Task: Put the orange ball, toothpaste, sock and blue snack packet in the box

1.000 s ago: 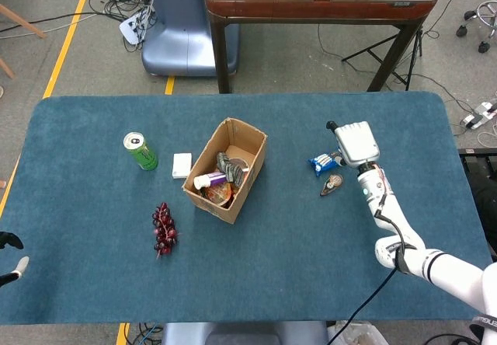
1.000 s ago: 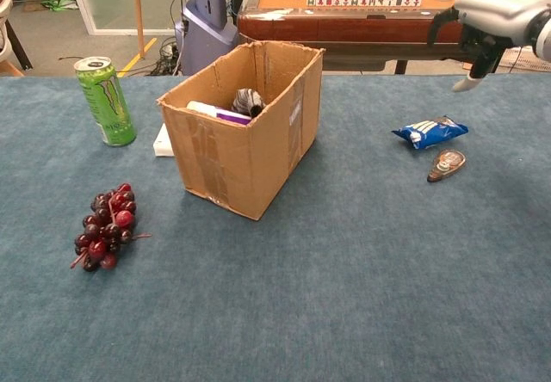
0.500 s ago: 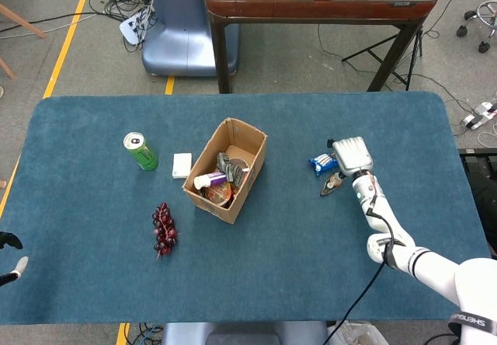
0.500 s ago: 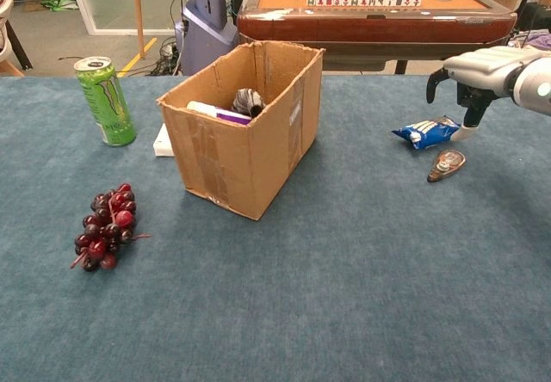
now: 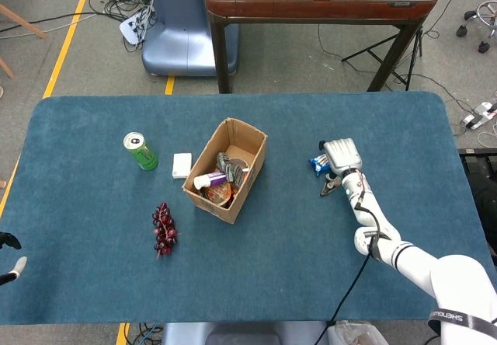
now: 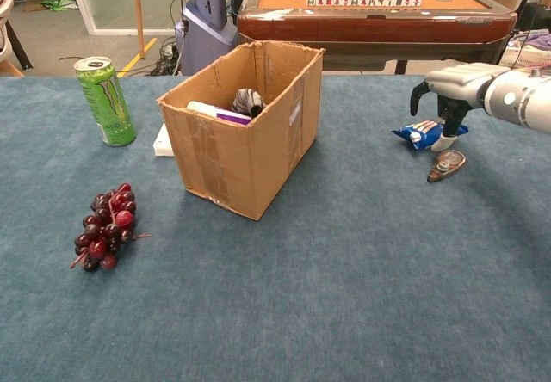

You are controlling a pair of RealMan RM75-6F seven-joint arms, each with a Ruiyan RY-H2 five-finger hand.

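Observation:
The open cardboard box (image 5: pixel 247 144) (image 6: pixel 241 154) stands mid-table. Inside it lie the white and purple toothpaste (image 5: pixel 210 179) (image 6: pixel 215 112), the grey striped sock (image 5: pixel 227 166) (image 6: pixel 248 101) and the orange ball (image 5: pixel 217 194). The blue snack packet (image 5: pixel 317 163) (image 6: pixel 420 132) lies on the cloth to the right of the box. My right hand (image 5: pixel 342 157) (image 6: pixel 449 89) hovers low over the packet's right end with its fingers curled down and apart, holding nothing. Only the fingertips of my left hand (image 5: pixel 9 253) show, at the left edge of the head view.
A small brown object (image 5: pixel 331 185) (image 6: pixel 446 165) lies just in front of the packet. Left of the box are a green can (image 5: pixel 140 151) (image 6: pixel 105 101), a small white box (image 5: pixel 182 165) (image 6: pixel 162 141) and dark grapes (image 5: pixel 163 229) (image 6: pixel 108 236). A wooden game table (image 6: pixel 379 21) stands behind.
My right hand has come down from above the right end of the snack packet to just over it. Nothing else has moved.

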